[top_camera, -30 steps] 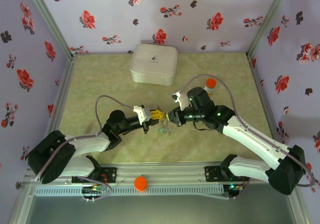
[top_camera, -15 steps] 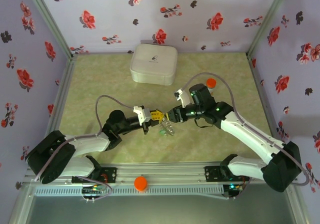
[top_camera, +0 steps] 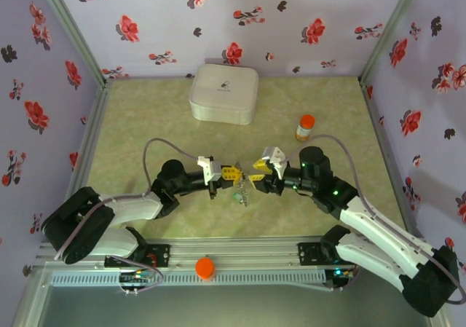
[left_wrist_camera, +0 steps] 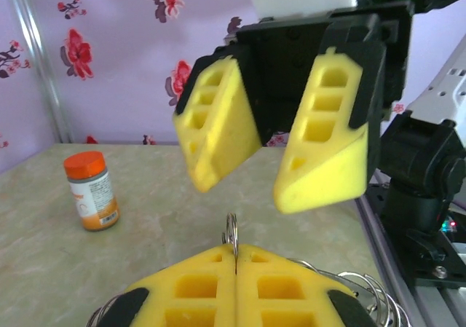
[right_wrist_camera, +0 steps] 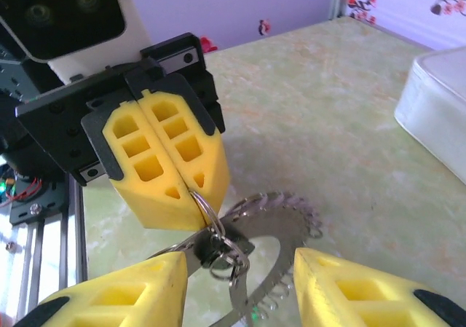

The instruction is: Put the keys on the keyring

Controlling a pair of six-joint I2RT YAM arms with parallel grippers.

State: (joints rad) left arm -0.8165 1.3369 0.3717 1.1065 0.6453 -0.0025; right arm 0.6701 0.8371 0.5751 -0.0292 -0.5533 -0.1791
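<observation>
My left gripper (top_camera: 234, 172) (left_wrist_camera: 234, 250) (right_wrist_camera: 191, 192) is shut on a thin wire ring (right_wrist_camera: 206, 205) (left_wrist_camera: 231, 229) that sticks out between its yellow pads. From that ring hangs a dark knot of small loops (right_wrist_camera: 218, 243), lying against the keyring (right_wrist_camera: 291, 229) (top_camera: 241, 193), a large grey flat ring with a looped edge. I cannot tell the dark key apart in that knot. A speck of green (right_wrist_camera: 255, 314) shows under the keyring's near edge. My right gripper (top_camera: 256, 171) (right_wrist_camera: 239, 265) (left_wrist_camera: 251, 192) faces the left one, open, with its fingers on either side of the keyring and touching nothing.
A white rounded-square case (top_camera: 223, 94) (right_wrist_camera: 437, 116) stands at the back of the table. An orange-capped bottle (top_camera: 305, 127) (left_wrist_camera: 91, 191) stands upright to the right, behind my right arm. An orange cap (top_camera: 205, 268) sits on the front rail.
The right gripper has opened and drawn back to the right and nearer, off the ring cluster; its arm now leaves the bottle uncovered. The left gripper stays shut in place.
</observation>
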